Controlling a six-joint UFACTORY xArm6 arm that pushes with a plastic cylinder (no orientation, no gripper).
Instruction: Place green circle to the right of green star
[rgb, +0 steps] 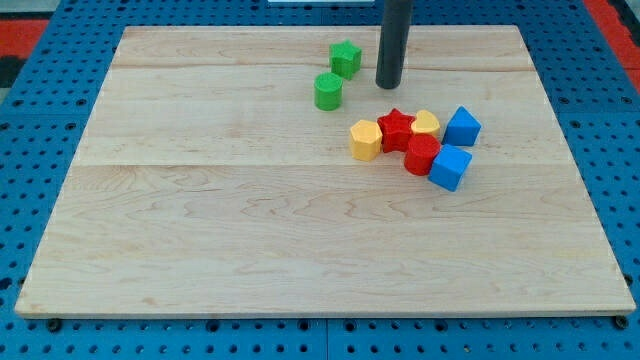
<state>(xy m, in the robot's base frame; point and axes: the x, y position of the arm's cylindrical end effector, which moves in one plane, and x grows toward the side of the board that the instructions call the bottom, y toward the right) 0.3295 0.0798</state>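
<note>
The green star (346, 58) lies near the view's top, a little right of centre. The green circle (328, 91) sits just below it and slightly to its left, close but apart. My tip (388, 84) rests on the board to the right of both green blocks, about level with the green circle, with a gap between them. The rod rises straight up out of the view's top.
A cluster sits right of centre below my tip: a yellow hexagon (365, 140), a red star (397, 128), a yellow block (426, 124), a red block (421, 154), a blue triangle and a blue cube. The wooden board (200, 200) lies on a blue pegboard.
</note>
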